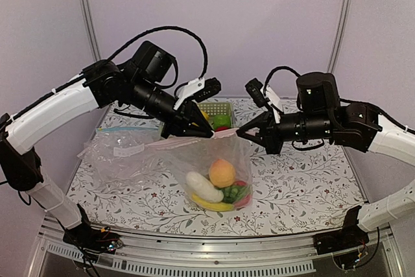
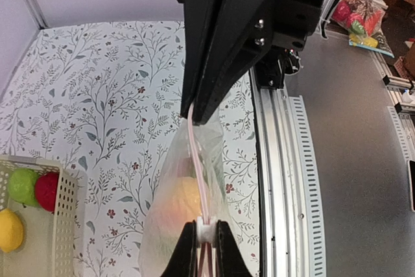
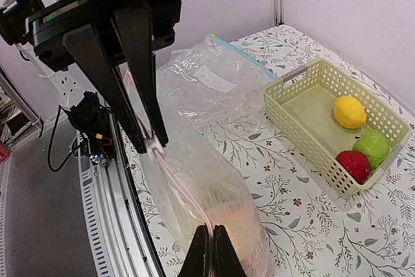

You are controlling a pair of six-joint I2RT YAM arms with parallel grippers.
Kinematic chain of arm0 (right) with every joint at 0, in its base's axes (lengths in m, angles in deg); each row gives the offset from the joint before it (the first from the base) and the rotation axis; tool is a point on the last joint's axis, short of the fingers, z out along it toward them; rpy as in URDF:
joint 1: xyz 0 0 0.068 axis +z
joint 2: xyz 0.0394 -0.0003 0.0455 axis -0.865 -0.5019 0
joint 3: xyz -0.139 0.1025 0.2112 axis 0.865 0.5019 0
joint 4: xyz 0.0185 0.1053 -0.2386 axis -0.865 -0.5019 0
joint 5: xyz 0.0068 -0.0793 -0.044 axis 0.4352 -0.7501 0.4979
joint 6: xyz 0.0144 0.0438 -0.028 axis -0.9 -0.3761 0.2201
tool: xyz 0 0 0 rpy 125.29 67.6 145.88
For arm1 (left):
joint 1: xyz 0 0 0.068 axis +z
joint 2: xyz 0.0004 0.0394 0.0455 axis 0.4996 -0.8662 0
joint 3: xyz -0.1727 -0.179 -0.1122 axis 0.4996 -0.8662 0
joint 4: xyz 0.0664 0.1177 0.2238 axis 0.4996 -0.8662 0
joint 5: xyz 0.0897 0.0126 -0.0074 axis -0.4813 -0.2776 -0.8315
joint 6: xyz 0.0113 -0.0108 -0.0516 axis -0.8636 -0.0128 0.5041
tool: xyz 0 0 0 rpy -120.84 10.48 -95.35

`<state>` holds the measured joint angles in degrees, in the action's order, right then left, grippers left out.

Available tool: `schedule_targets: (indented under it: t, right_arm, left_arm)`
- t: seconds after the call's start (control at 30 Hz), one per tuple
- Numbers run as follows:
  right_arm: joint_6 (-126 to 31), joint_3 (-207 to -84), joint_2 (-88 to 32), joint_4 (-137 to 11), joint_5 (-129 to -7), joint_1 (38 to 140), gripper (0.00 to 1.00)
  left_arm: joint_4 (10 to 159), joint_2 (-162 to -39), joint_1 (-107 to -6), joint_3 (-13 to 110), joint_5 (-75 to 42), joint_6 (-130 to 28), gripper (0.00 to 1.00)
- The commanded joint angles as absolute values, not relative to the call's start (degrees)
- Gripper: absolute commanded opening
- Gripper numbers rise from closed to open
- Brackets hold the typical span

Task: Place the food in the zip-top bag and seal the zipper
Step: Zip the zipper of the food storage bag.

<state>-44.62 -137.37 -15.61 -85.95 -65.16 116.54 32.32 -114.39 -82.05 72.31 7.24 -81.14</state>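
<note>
bag (image 1: 178,163): see-through
zipper (image 2: 196,160): pink
peach (image 1: 222,173): orange
banana (image 1: 211,205): yellow
basket (image 3: 301,141): pale yellow
table (image 1: 305,186): white, grey leaves, tiny red flowers

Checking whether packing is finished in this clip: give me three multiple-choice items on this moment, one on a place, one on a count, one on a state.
1. Where is the lemon?
A. in the zip-top bag
B. in the left gripper
C. in the yellow basket

2. How many pieces of food lie in that basket?
A. one
B. three
C. five

3. How is the zip-top bag held?
A. hanging by its pink zipper, left gripper and right gripper each shut on it
B. lying flat, untouched
C. hanging from the left gripper alone

Key:
1 C, it sits within the basket's walls.
2 B, the lemon, green fruit and red apple.
3 A, both wrist views show closed fingers pinching the strip, with the bag sagging below.
</note>
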Motion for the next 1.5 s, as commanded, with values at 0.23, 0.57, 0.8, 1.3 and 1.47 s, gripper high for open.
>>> schedule_targets:
  t: [0.23, 0.57, 0.8, 1.3, 1.47]
  right_arm:
    - [-47.5, -136.1, -12.2, -87.7, -74.9, 113.5, 0.0]
    - [-49.6, -135.5, -11.2, -88.5, -79.3, 110.6, 0.0]
    - [-50.9, -135.2, -10.7, -89.0, -80.1, 108.7, 0.0]
    - [-53.5, -134.1, -8.8, -90.7, -83.2, 104.2, 0.0]
    - [-53.5, -134.2, -8.2, -91.6, -84.5, 103.4, 0.0]
  left_arm:
    - [27.7, -113.1, -81.4, 70.8, 5.8, -81.6, 0.0]
    - [27.8, -112.8, -81.2, 70.2, 5.3, -81.6, 0.0]
    - [27.8, -112.8, -81.1, 70.1, 5.0, -81.6, 0.0]
    - [27.8, -112.7, -80.8, 69.7, 4.5, -81.5, 0.0]
    - [27.9, -112.3, -80.8, 69.5, 4.2, -81.5, 0.0]
